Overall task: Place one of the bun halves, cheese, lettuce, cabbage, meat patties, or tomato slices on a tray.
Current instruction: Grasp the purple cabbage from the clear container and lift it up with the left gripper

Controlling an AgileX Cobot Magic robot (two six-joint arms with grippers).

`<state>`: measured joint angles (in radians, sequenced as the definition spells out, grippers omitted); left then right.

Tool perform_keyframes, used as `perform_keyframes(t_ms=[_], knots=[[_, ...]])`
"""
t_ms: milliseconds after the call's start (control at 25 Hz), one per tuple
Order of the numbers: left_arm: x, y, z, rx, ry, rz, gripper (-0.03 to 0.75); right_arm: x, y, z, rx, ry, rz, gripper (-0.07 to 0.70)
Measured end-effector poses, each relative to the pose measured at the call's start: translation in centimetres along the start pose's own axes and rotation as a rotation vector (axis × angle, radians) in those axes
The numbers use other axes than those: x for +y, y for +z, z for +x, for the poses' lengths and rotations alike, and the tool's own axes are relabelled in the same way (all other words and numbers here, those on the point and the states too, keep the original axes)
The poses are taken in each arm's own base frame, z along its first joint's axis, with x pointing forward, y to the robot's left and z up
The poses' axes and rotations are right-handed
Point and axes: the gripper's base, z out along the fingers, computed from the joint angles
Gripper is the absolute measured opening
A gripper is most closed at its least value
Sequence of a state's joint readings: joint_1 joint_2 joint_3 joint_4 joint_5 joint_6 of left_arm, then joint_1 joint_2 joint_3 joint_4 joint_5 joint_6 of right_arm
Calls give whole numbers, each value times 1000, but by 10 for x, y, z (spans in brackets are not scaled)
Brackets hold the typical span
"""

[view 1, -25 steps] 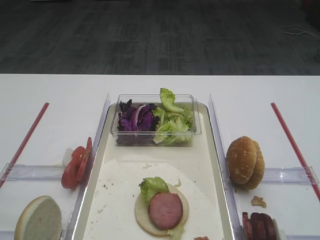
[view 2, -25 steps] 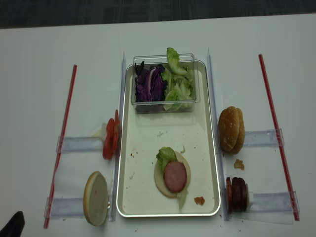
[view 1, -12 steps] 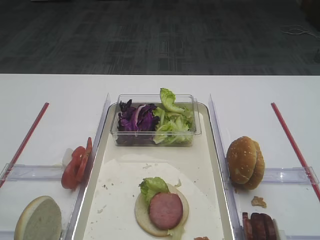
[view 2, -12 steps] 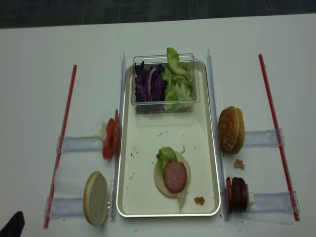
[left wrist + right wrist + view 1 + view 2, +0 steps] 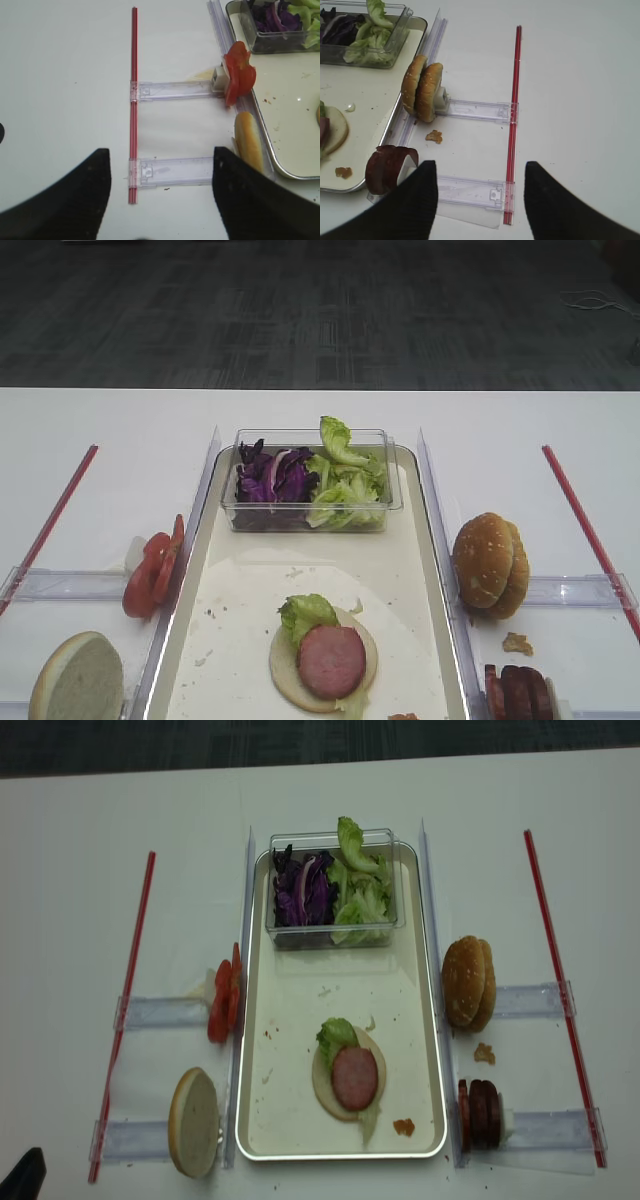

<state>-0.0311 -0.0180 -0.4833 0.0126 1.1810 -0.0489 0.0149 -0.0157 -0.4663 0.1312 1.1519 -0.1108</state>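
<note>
The tray (image 5: 262, 1120) lies lengthwise in the middle of the white table (image 5: 70, 870). Near its front end sits a bun half (image 5: 322, 1092), cut face up, with a lettuce leaf (image 5: 333, 1036) and one meat patty (image 5: 354, 1078) on top of it. At the far end of the tray a clear tub (image 5: 335, 934) holds purple cabbage (image 5: 302, 892) on its left side and more lettuce on its right.

Left of the tray, tomato slices (image 5: 223, 1002) stand on edge against a clear holder (image 5: 160, 1013), and nearer the front another bun half (image 5: 194, 1121) stands on edge, pale face showing. Right of the tray stand two golden bun halves (image 5: 468, 982) side by side, and closer in a row of patties (image 5: 480, 1113) on edge. A crumb (image 5: 484, 1052) lies between them. Red strips (image 5: 556, 970) run along both outer sides.

The left gripper (image 5: 157, 200) hovers over the table left of the tray — its jaws wide apart, holding nothing. The right gripper (image 5: 480, 200) hangs over the table right of the tray, jaws likewise spread and empty.
</note>
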Motion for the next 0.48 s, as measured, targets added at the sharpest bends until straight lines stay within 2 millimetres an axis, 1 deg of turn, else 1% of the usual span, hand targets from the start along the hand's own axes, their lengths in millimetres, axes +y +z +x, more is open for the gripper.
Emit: perform_keyframes(t_ms=[480], knots=[[-1,0,0,0,-2,6,421,0,0,0,0,0,0,414]])
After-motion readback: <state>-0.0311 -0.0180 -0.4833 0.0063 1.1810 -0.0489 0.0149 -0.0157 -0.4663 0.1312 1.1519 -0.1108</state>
